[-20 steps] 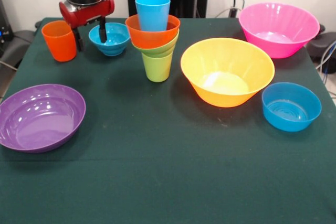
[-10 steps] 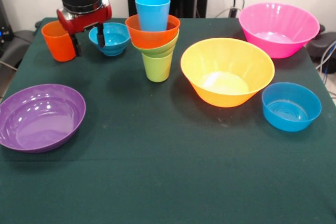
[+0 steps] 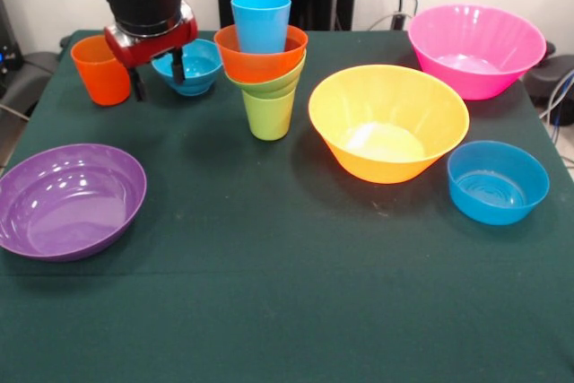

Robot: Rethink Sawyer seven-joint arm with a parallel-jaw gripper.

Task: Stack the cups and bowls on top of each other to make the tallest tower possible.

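Observation:
The tower stands at centre back: a lime green cup [image 3: 268,116] as base, a small green bowl [image 3: 272,84] on it, a medium orange bowl [image 3: 258,62] above that, and a light blue cup [image 3: 261,21] on top. My gripper [image 3: 159,86] is open at the back left. One finger is in front of the small blue bowl [image 3: 194,69]. The other finger is between that bowl and the orange cup [image 3: 101,69]. It holds nothing.
A large purple bowl [image 3: 70,201] sits at the front left. A yellow-orange bowl [image 3: 387,121] is right of the tower, a medium blue bowl [image 3: 497,182] is at the right, and a pink bowl [image 3: 475,49] is at the back right. The green table [image 3: 287,293] stretches forward.
The gripper has moved slightly lower in the picture, still in front of the small blue bowl. The bowls and cups have not moved.

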